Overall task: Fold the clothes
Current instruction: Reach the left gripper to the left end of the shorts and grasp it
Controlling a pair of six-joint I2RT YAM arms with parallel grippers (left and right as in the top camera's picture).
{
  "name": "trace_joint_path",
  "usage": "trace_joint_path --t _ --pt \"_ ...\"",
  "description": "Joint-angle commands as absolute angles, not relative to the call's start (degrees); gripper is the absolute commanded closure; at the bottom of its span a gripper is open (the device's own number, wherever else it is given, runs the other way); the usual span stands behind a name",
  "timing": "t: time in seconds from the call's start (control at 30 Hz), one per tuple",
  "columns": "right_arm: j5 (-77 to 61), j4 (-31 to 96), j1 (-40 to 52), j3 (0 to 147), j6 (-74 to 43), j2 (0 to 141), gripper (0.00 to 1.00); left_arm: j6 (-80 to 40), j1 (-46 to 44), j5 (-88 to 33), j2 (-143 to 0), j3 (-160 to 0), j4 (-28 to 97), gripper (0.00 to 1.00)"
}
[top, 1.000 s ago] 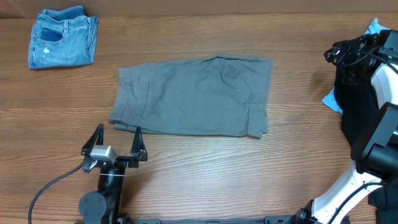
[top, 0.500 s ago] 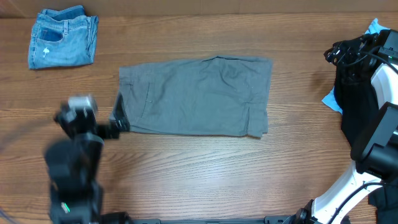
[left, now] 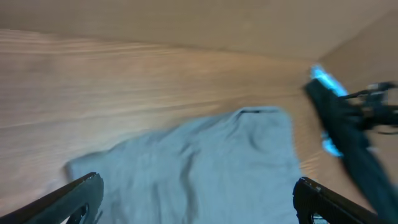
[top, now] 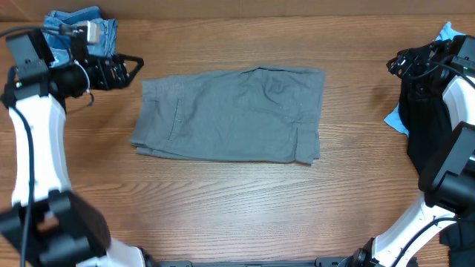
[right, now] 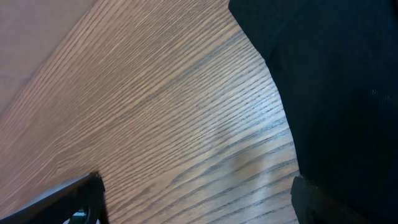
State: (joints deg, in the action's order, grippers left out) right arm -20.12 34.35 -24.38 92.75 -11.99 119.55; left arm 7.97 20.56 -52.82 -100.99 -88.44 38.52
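Observation:
The grey shorts (top: 230,115) lie flat and folded in the middle of the table, waistband to the left. My left gripper (top: 130,70) is open and empty, hovering just left of their back left corner with its fingers pointing right. The left wrist view shows the shorts (left: 205,162) between its spread fingers (left: 199,208). The small denim shorts (top: 74,22) lie at the back left, partly hidden by my left arm. My right gripper (top: 401,65) is open at the far right beside a black garment (top: 423,111). Its wrist view shows spread jaws (right: 199,208) over bare wood, next to the black garment (right: 336,74).
Light-blue cloth (top: 447,33) peeks out from under the black garment at the far right, and shows in the left wrist view (left: 323,78). The wooden table (top: 237,208) runs under everything. My right arm's white links (top: 453,111) stand along the right edge.
My left arm has swung from the table's front edge up to the back left, and its open gripper now points at the shorts' corner. The shorts and right arm have not moved.

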Motion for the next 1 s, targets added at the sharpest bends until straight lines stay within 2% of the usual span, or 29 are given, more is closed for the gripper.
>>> trace_joint_path --t 0.0,0.3,0.4,0.97 --pt "-20.0 34.1 -24.3 94.0 -12.0 119.6 0.00 10.3 21.0 -63.6 -107.2 -90.3 38.2 0.00" --pt "-20.0 34.1 -24.3 94.0 -12.0 119.6 0.00 9.0 19.9 -39.2 -115.6 -90.2 40.5 0.00" --pt "-20.0 34.1 -24.3 94.0 -12.0 119.6 0.00 14.0 20.0 -38.9 -117.8 -90.2 40.1 0.00" --pt "-20.0 34.1 -24.3 94.0 -12.0 119.6 0.00 17.4 20.4 -48.2 -131.0 -90.2 41.6 0.00"
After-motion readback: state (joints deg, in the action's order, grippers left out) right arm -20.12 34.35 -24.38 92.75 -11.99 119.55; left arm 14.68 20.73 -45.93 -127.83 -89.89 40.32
